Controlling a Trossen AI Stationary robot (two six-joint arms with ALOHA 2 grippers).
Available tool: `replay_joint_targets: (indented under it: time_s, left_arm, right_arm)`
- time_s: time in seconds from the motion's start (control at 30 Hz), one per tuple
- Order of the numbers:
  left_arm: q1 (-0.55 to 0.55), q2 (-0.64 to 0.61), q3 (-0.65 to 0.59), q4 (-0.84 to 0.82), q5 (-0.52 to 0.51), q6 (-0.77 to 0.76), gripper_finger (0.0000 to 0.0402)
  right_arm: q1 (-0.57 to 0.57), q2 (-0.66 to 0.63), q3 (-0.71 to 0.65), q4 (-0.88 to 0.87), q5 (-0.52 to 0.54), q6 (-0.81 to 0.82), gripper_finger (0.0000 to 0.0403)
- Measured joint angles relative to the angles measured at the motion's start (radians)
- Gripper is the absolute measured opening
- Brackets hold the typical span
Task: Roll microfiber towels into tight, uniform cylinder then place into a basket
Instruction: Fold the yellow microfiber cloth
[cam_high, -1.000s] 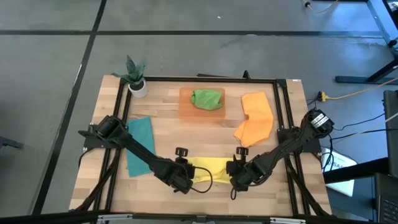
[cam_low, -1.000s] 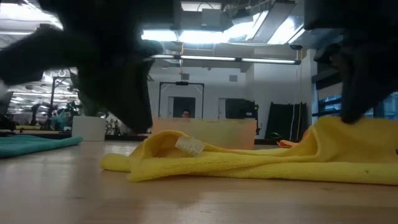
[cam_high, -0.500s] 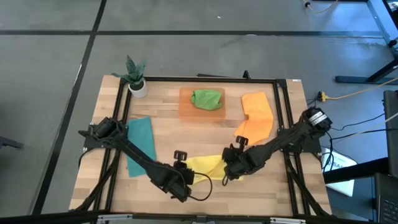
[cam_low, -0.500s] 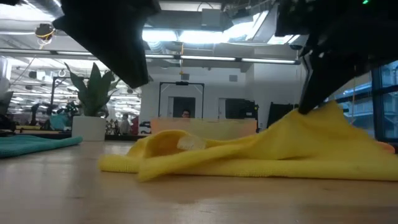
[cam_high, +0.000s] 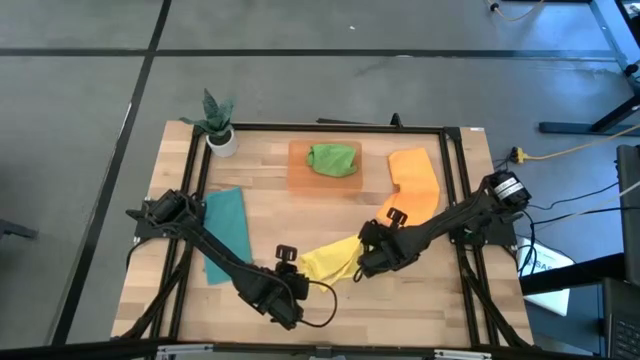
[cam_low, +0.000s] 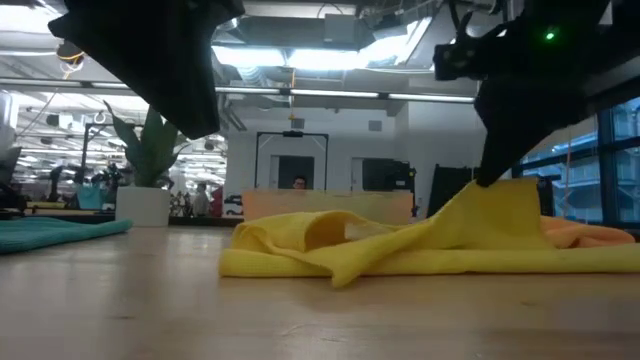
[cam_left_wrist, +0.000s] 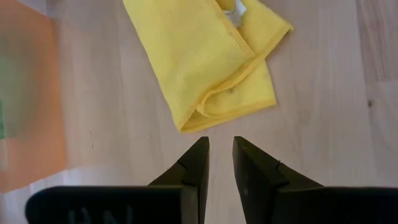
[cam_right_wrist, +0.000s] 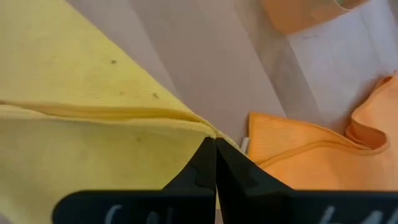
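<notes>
A yellow towel (cam_high: 330, 262) lies crumpled at the table's near middle. My right gripper (cam_high: 364, 256) is shut on its right end, which is raised. My left gripper (cam_high: 291, 297) hovers just off the towel's near left end (cam_left_wrist: 205, 115), its fingers narrowly open and empty. A green towel (cam_high: 333, 158) lies in the orange basket (cam_high: 300, 178) at the far middle. An orange towel lies at the right. A teal towel (cam_high: 225, 235) lies flat at the left. My right gripper pinches the yellow towel's right end (cam_right_wrist: 189, 127) between its two shut fingers, where a fold line runs into them. The fingers come from above, slanting down. That end stands up in a peak (cam_low: 497, 195); the rest of the towel lies slack on the table (cam_low: 330, 262).
A small white pot with a green plant (cam_high: 219, 128) stands at the far left corner. A black frame (cam_high: 320, 127) runs round the table top. Bare wood lies between the teal towel and the basket and along the near edge.
My right gripper has risen and gone toward the far edge with the towel's right end, lifting it into a peak and dragging the towel that way. My left gripper has come off the towel's left end and drawn slightly toward the near edge.
</notes>
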Motion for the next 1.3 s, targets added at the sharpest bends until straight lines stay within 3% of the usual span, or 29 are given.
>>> replay_joint_targets:
  time_s: [0.57,0.9,1.07,1.3]
  left_arm:
    - [-0.02,0.0,-0.001,0.002,0.0,-0.002,0.0063]
    - [-0.02,0.0,-0.001,0.002,0.001,-0.002,0.0063]
    - [-0.02,0.0,-0.002,0.002,0.001,-0.003,0.0063]
    - [-0.02,0.0,-0.002,0.003,0.002,-0.004,0.0063]
  right_arm:
    - [-0.152,0.029,-0.091,0.072,0.027,-0.054,0.0003]
    - [-0.207,0.029,-0.102,0.114,0.007,-0.055,0.0025]
    - [-0.214,0.029,-0.102,0.127,-0.025,-0.057,0.0052]
    - [-0.225,0.029,-0.102,0.134,-0.033,-0.059,0.0128]
